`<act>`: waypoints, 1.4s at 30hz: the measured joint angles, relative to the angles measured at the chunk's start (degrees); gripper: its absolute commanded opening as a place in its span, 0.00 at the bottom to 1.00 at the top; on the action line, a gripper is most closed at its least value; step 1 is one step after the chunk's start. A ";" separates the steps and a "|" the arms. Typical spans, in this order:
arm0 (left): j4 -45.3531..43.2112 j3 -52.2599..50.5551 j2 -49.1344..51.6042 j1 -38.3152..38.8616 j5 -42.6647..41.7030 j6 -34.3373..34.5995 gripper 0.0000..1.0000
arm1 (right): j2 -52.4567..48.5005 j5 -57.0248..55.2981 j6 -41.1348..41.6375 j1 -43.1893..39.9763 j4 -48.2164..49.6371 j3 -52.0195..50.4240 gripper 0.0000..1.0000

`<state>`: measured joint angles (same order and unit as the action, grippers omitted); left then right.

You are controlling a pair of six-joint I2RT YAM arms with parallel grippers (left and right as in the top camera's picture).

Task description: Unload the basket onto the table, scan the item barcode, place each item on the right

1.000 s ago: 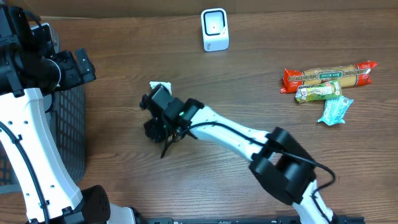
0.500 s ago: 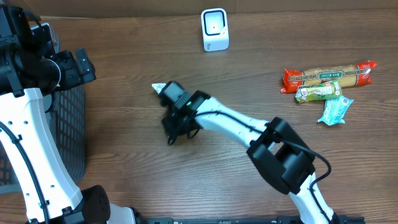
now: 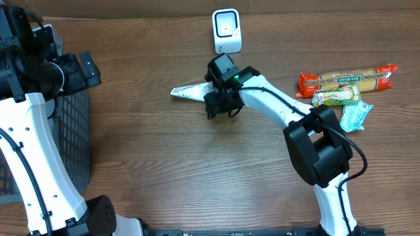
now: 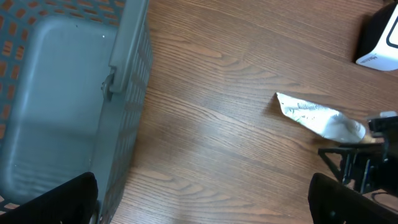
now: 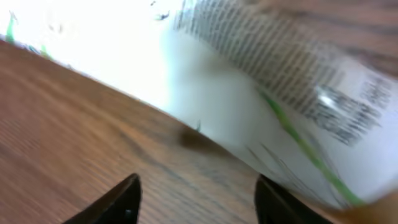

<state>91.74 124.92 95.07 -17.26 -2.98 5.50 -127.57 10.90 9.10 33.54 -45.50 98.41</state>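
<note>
Wood tabletop point(image 3: 164, 170), grey basket point(image 3: 72, 144) far left, packet point(image 3: 189, 93) upper-center by R gripper point(image 5: 199, 202), fingers apart; L gripper point(image 4: 211, 205) spread wide.

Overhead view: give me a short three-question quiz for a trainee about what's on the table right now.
1. True or false: the white packet lies inside the grey basket.
2. Where does the barcode scanner stand? A: by the table's far edge. B: in the basket. C: among the snacks.
3. Fill in: the snack pile on the robot's right holds ___ wrapped items.
Key: 1 false; 2 A; 3 three.
</note>
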 measured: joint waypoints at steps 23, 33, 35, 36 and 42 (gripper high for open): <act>0.00 0.00 0.00 0.00 0.00 0.00 1.00 | -7.32 -12.68 18.40 7.37 30.71 4.28 0.59; 0.00 0.00 0.00 0.00 0.00 0.00 1.00 | -6.43 -6.45 18.34 7.54 5.42 7.30 0.65; 0.00 0.00 0.00 0.00 -0.02 0.00 1.00 | -6.27 -4.26 18.32 7.28 -1.66 8.35 0.65; 0.00 0.00 0.00 0.00 0.00 0.00 1.00 | -6.27 -3.52 18.29 7.06 -4.98 9.16 0.65; 0.00 0.00 0.00 0.00 0.00 0.00 1.00 | -5.46 -1.73 16.00 3.89 -15.50 11.15 0.60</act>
<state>91.74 124.92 95.07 -17.26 -2.98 5.50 -133.03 9.17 25.10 37.43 -60.99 109.56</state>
